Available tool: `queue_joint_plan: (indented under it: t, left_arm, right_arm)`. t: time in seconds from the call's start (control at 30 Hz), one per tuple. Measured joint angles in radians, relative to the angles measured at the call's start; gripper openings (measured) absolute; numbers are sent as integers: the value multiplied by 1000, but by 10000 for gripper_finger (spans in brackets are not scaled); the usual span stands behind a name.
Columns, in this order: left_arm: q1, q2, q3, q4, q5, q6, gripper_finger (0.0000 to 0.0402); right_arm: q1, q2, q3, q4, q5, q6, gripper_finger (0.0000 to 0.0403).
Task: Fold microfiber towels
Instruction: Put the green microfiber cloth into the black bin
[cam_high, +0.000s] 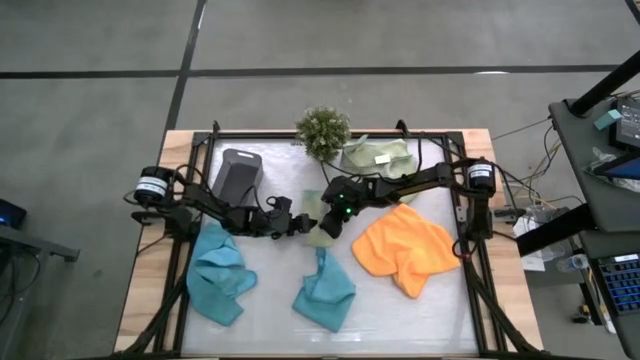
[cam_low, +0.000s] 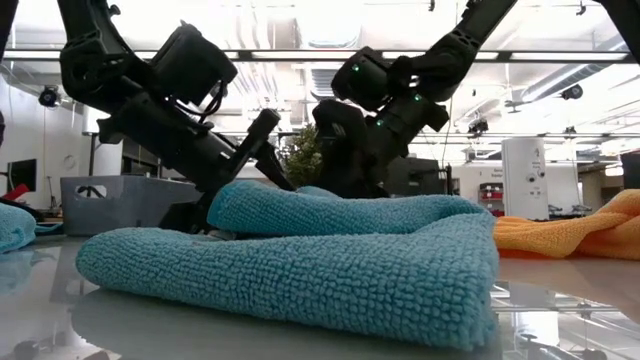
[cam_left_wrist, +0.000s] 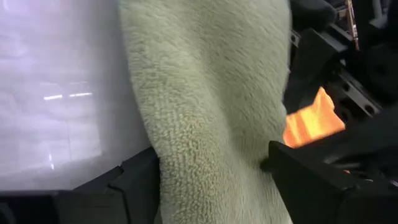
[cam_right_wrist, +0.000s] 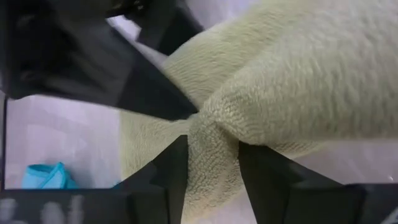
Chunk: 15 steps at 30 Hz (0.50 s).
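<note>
We see both grippers mid-table on one sage-green towel (cam_high: 318, 222): left gripper (cam_high: 297, 224) closing on its 9 o'clock edge, right gripper (cam_high: 330, 222) closing on it at 3. Orange towel (cam_high: 405, 250) lies toward 4 o'clock, two teal towels (cam_high: 222, 272) w/ 2nd (cam_high: 325, 290) at 6-7

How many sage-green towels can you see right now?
2. One sage-green towel is at mid-table, with both the left gripper and the right gripper closing on it. The tagged sage-green towel lies at the far edge beside the plant.
</note>
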Motion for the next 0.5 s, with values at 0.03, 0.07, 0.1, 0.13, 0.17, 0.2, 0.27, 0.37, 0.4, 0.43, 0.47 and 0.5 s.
queue_joint_plan:
  t: [0.03,0.07,0.1,0.13,0.17,0.2,0.27,0.37,0.4,0.43,0.47,0.5]
  left_arm:
    - [0,10,0,7,-5,2,247]
    - [1,17,0,16,-8,5,240]
    - [1,30,3,19,-8,7,231]
    - [1,48,12,13,-8,12,223]
    - [1,67,23,11,-4,16,215]
    - [3,85,36,10,4,18,207]
    - [3,118,60,8,17,20,194]
    - [3,145,82,8,23,35,173]
    - [3,147,86,8,24,42,165]
    - [3,148,86,10,25,44,157]
    - [3,148,86,12,26,45,147]
    - [3,148,86,16,26,52,137]
  right_arm:
    - [3,0,0,6,0,0,127]
    - [4,0,0,10,0,0,125]
    - [5,0,0,11,1,0,124]
    - [6,0,0,12,5,0,123]
    - [7,0,0,12,15,1,122]
    - [7,0,0,12,27,2,121]
    - [7,0,-1,10,31,2,121]
    - [7,0,-3,5,33,0,121]
    - [8,0,-4,4,34,-1,120]
    - [8,0,-4,3,34,-1,120]
    - [8,0,-4,3,35,-2,119]
    - [8,0,-4,2,35,-2,118]
